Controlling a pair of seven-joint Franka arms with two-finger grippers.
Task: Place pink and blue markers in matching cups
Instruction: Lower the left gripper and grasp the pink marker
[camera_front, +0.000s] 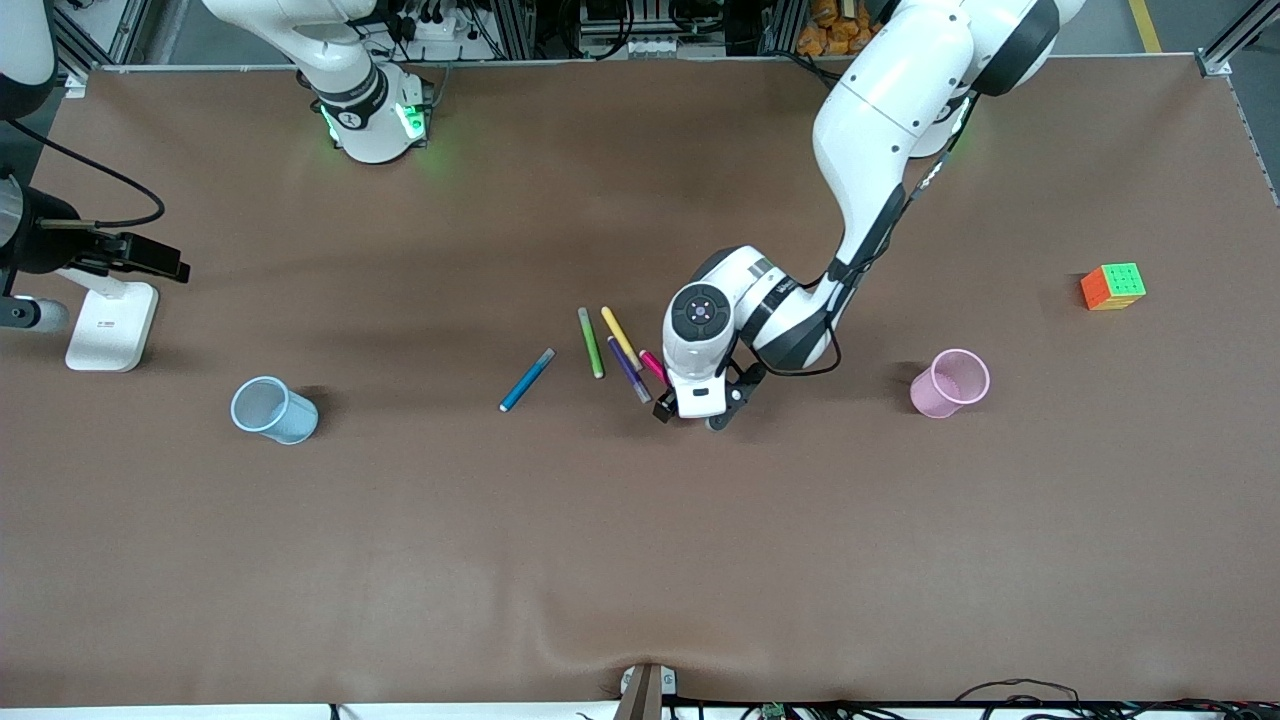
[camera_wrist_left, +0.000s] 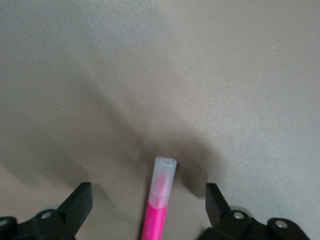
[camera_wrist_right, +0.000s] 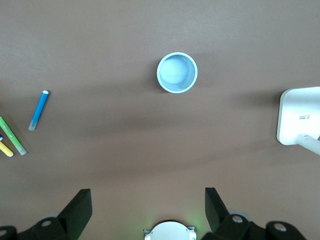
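A: Brown table (camera_front: 640, 560), with a fan of pens in the middle, a cup toward each end, and a colour cube (camera_front: 1113, 286) off toward the left arm's end. Why is the left gripper (camera_front: 690, 415) down so low?

B: It is set over the pink marker (camera_front: 652, 365). In the left wrist view the marker (camera_wrist_left: 159, 200) lies between the two fingers (camera_wrist_left: 77, 202), which stand wide apart and touch nothing. My guess is it is lined up to close on the barrel.

A: And the pink cup (camera_front: 950, 383)?

B: It stands toward that same arm's end of the table, so the carry looks short.

A: The blue marker (camera_front: 527, 380)?

B: Flat on the table, apart from the green (camera_front: 590, 342), yellow (camera_front: 619, 335) and purple (camera_front: 628, 369) ones, toward the right arm's end. The blue cup (camera_front: 273, 409) stands farther that way.

A: The right arm?

B: It waits. Its gripper (camera_wrist_right: 147, 210) hangs high, looking down on the blue cup (camera_wrist_right: 177, 72) and blue marker (camera_wrist_right: 39, 109), jaws spread and empty.
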